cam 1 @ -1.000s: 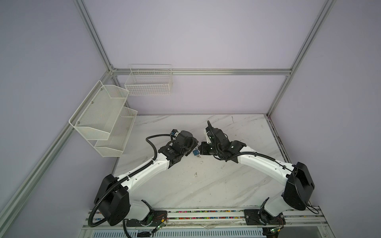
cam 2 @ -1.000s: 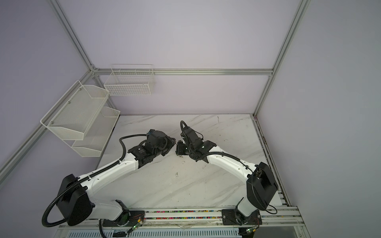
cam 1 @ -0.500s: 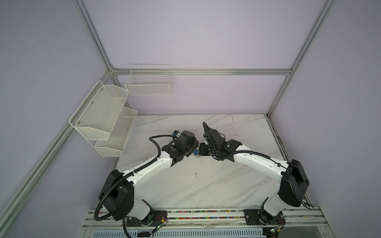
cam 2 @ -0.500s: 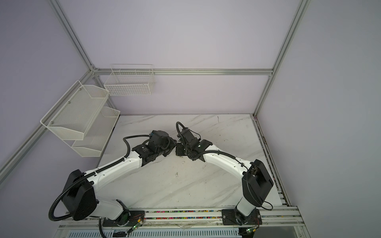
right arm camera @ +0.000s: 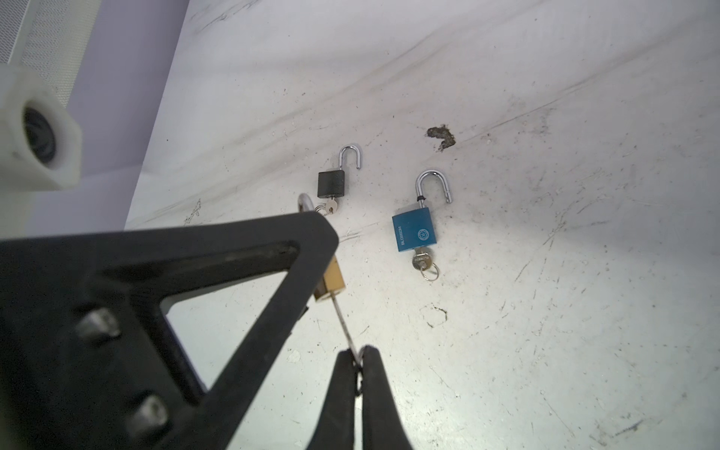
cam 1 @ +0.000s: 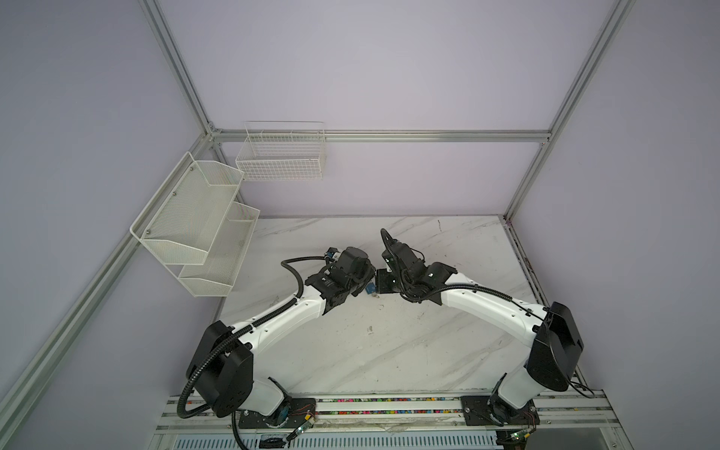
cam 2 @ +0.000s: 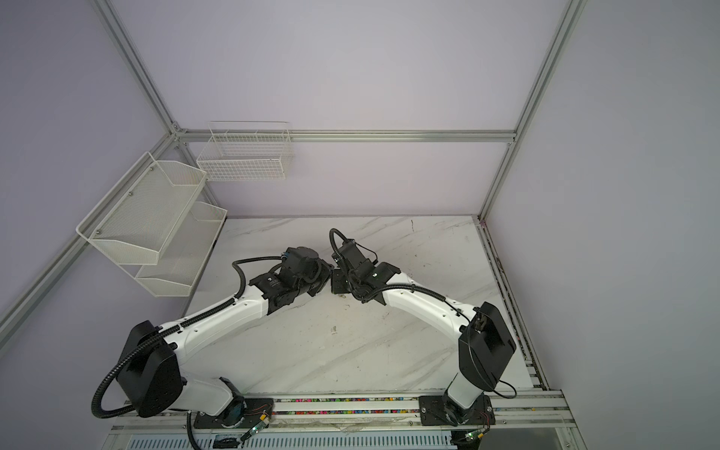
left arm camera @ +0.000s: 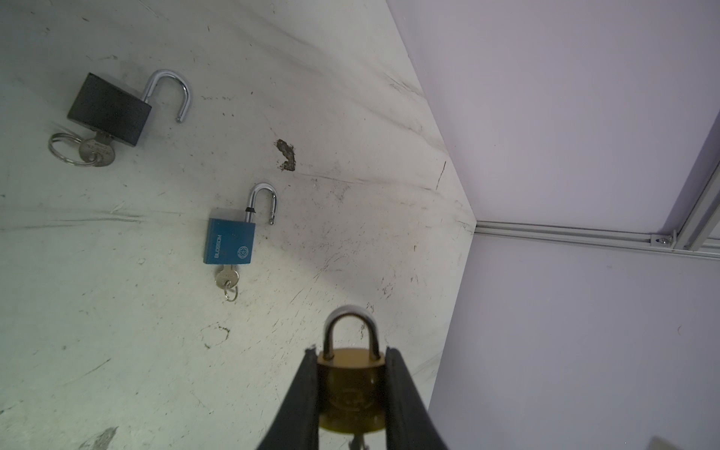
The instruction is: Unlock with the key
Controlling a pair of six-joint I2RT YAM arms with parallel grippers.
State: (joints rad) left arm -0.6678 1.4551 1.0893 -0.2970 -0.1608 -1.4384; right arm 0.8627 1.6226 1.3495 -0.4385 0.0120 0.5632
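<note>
Closed brass padlock (left arm camera: 352, 389), key (right arm camera: 343, 323) at base

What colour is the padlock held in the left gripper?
Brass-gold padlock, clearest in the left wrist view.

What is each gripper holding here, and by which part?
Left gripper: brass padlock, clamped across its body. Right gripper: key, pinched at its head end.

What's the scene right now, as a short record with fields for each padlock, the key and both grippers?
left gripper: shut on brass padlock
brass padlock: shackle closed
right gripper: pinching held key
held key: tip meets brass padlock's underside; depth unclear
blue padlock: on table, shackle open, blue lock's key inserted
black padlock: on table, shackle open, black lock's key inserted
</note>
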